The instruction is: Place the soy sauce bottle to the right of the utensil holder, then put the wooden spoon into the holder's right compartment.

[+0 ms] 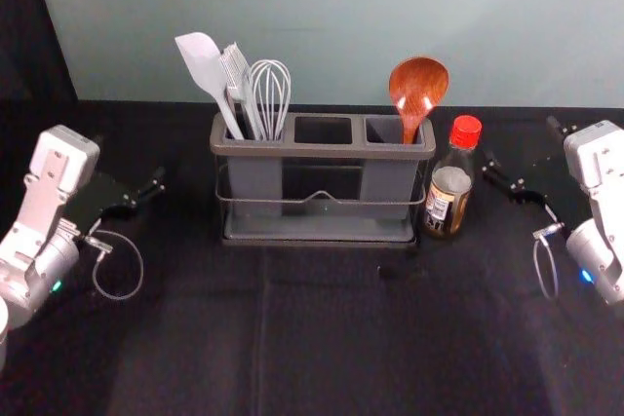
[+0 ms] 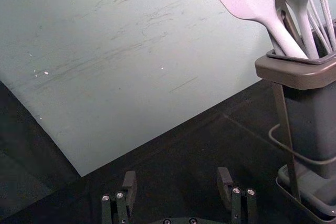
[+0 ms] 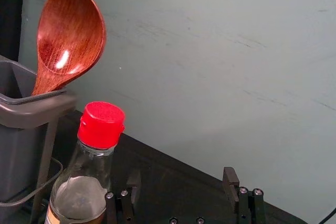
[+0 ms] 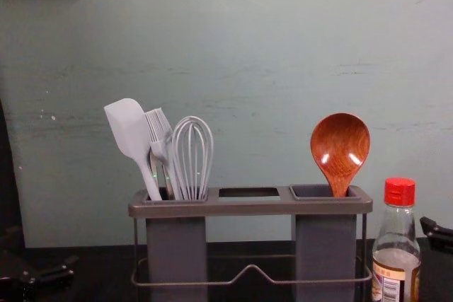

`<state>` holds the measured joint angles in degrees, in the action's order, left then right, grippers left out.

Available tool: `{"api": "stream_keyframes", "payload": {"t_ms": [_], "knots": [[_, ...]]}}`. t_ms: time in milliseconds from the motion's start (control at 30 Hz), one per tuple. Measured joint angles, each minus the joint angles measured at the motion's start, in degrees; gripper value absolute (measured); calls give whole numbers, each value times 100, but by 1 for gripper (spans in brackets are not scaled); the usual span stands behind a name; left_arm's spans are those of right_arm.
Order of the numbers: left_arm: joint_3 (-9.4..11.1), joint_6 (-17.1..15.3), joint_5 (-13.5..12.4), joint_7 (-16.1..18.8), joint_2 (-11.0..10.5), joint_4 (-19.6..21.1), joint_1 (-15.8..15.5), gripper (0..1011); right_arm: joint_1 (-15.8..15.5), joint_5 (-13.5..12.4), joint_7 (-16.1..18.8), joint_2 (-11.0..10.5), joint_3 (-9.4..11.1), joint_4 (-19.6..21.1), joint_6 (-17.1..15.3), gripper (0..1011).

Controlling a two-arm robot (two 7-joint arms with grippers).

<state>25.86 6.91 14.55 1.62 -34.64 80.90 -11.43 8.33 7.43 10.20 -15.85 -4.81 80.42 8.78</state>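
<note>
We see the grey holder (image 1: 322, 151) between our left gripper (image 1: 129, 159) and right gripper (image 1: 521, 143), both pairs of jaws spread. Its left compartment (image 1: 255, 177) holds a white spatula (image 1: 202, 63), brush (image 1: 236, 75) and whisk (image 1: 270, 90); its right compartment (image 1: 388, 182), the reddish-brown wooden spoon (image 1: 418, 85). The red-capped glass soy sauce bottle (image 1: 450, 182) stands left of the right jaws.

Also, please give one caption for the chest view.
Utensil holder with wooden spoon in its right compartment, soy sauce bottle at its right.
</note>
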Motion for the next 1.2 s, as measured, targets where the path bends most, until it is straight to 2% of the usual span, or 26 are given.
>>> {"api": "stream_keyframes", "payload": {"t_ms": [1200], "knots": [[0, 0, 0, 0, 0, 0, 0, 1005, 0, 4, 12, -4, 2, -5, 4, 1003]]}}
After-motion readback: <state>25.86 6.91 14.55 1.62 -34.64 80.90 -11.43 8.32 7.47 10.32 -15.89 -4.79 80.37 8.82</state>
